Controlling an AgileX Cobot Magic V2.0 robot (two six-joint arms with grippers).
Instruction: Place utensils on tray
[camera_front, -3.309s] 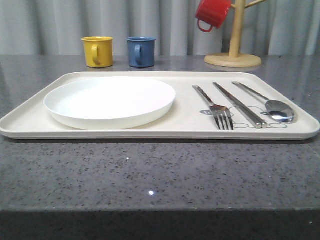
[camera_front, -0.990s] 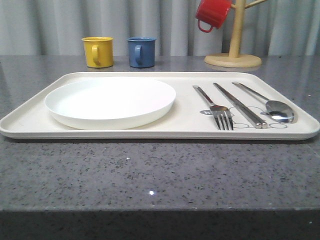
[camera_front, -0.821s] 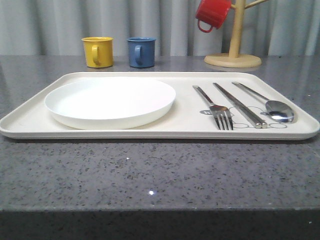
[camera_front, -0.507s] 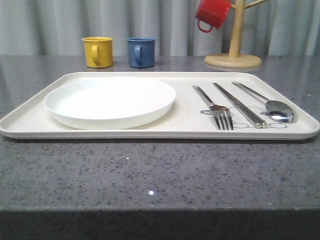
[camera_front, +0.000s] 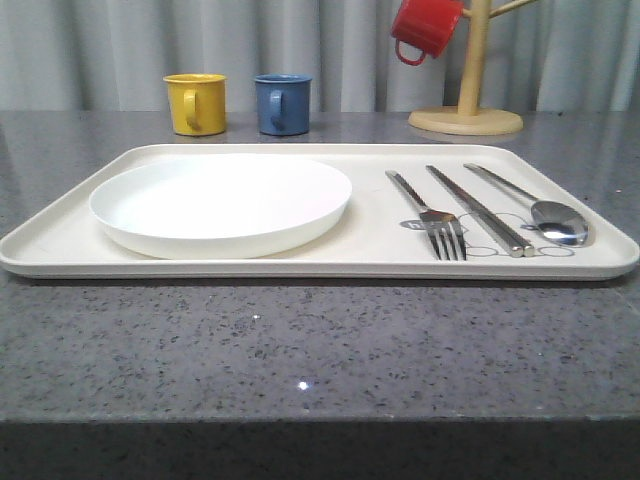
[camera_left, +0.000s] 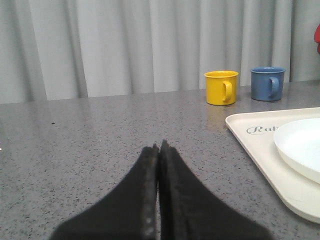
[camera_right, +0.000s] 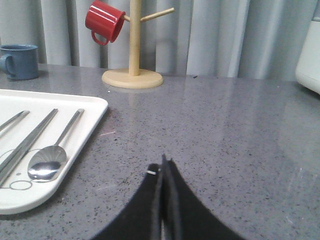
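The cream tray (camera_front: 60, 245) lies across the grey counter. On its left half rests the white plate (camera_front: 220, 200). Its right half carries the steel fork (camera_front: 430, 215), the chopsticks (camera_front: 478, 210) and the spoon (camera_front: 545, 212), lying side by side. My left gripper (camera_left: 159, 147) is shut with nothing in it, low over bare counter to the left of the tray (camera_left: 260, 142) and plate (camera_left: 302, 147). My right gripper (camera_right: 163, 165) is shut and empty, over bare counter to the right of the tray (camera_right: 75, 132), near the spoon (camera_right: 47, 162) and chopsticks (camera_right: 25, 142).
A yellow mug (camera_front: 195, 103) and a blue mug (camera_front: 282, 103) stand behind the tray. A wooden mug tree (camera_front: 466, 110) at the back right holds a red mug (camera_front: 425, 28). A white appliance edge (camera_right: 310, 55) sits far right. Curtains close the back.
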